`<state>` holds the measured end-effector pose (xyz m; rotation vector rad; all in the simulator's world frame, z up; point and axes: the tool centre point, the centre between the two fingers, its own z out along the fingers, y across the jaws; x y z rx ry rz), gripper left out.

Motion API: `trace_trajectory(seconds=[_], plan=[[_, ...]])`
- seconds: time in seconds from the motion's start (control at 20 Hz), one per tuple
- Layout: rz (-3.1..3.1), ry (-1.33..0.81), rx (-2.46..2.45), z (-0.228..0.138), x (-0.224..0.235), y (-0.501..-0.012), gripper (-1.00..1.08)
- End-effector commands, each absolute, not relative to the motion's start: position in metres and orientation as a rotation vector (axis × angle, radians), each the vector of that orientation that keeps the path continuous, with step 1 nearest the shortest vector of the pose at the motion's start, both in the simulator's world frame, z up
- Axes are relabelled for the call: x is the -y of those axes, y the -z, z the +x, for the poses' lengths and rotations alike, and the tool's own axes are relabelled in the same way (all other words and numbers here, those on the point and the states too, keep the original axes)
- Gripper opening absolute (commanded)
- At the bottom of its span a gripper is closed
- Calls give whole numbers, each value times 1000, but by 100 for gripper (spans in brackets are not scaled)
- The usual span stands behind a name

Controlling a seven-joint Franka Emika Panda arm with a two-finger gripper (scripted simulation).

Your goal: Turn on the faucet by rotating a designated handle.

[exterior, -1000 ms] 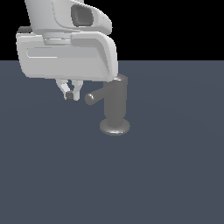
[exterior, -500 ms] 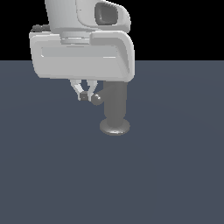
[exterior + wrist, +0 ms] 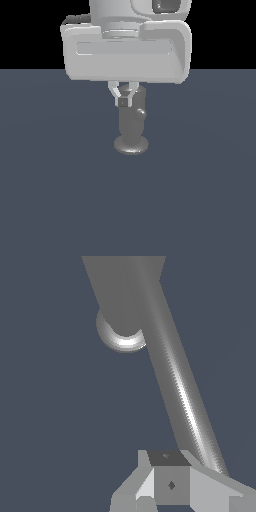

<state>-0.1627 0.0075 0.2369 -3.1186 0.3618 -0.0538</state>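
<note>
The faucet (image 3: 132,125) is being shown standing upright on the dark blue-grey counter (image 3: 60,190), roughly mid-scene in the exterior view, with its flared round base (image 3: 131,145) sitting flat on the surface. Its top is being seen just below the big pale grey body of the arm hanging right over it.

The handle (image 3: 140,113) is being seen end-on in the exterior view, so only its rounded tip is showing, poking out toward the camera on the exterior view's right side of the cylinder. In the wrist view the handle (image 3: 182,391) is being seen as a long shiny rod running from the cylinder down to the hand.

The hand (image 3: 123,101) is being held low in front of the cylinder's upper part. Its fingers (image 3: 115,91) are being kept close together, pretty much clenched, with nothing seen between them. The rod is being passed just beside the fingers (image 3: 170,483) in the wrist view; whether it's actually touching can't be told.
</note>
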Motion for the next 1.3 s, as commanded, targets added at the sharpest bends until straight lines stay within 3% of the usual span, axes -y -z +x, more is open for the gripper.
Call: trace_trajectory(seconds=[0.0, 0.6, 0.65, 1.25], plan=[[-3115, 0, -405, -170, 18, -221, -100], [-3115, 0, -405, -174, 75, -221, -100], [-3124, 89, -357, -156, 60, -241, -100], [-3123, 65, -370, -131, 100, -236, -100]])
